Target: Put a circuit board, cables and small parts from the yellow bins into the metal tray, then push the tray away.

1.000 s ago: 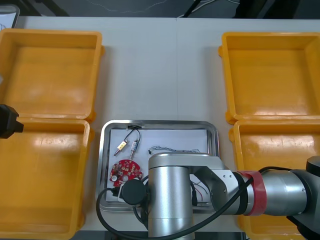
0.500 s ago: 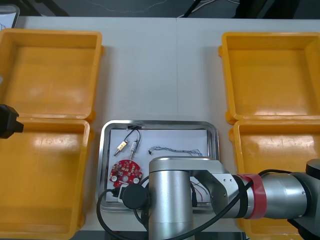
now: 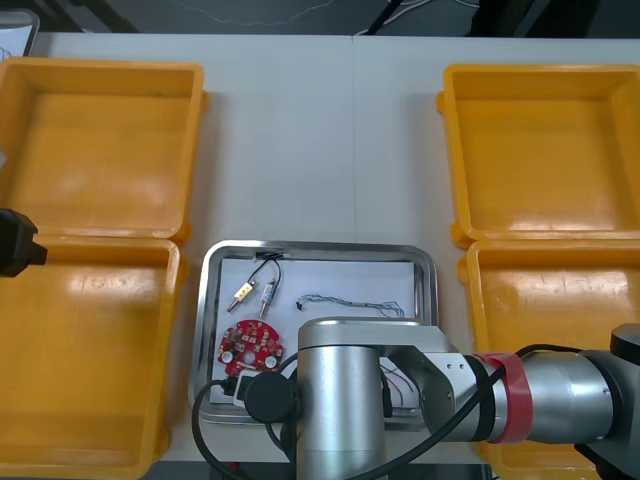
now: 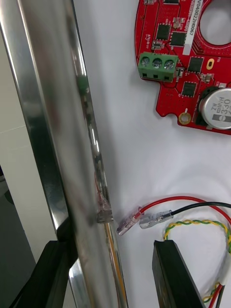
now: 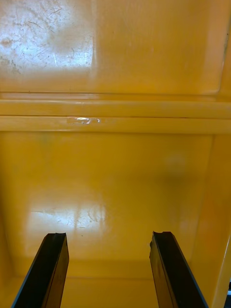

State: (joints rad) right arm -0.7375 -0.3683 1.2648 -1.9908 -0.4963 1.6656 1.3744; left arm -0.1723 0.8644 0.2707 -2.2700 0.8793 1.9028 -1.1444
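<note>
The metal tray (image 3: 206, 300), white inside, lies at the near middle of the table. It holds a round red circuit board (image 3: 250, 345), a twisted blue and white cable (image 3: 350, 300) and a black cable (image 3: 265, 262) with small metal parts (image 3: 245, 292). My right arm (image 3: 340, 400) covers the tray's near edge. In the right wrist view my right gripper (image 4: 109, 248) is open astride the tray's rim (image 4: 57, 120), one finger outside, the other inside beside a red and yellow cable (image 4: 192, 224); the circuit board (image 4: 187, 72) lies beyond. My left gripper (image 5: 108, 236) hangs open over a bin.
Two yellow bins (image 3: 100, 145) (image 3: 85, 355) stand left of the tray and two more (image 3: 545, 150) (image 3: 555, 330) stand right; their insides look bare. My left arm (image 3: 12, 243) waits at the left edge. Bare table (image 3: 320, 140) stretches beyond the tray.
My right arm has drawn back a little toward the table's near edge. The tray, its contents and the left arm have not moved.
</note>
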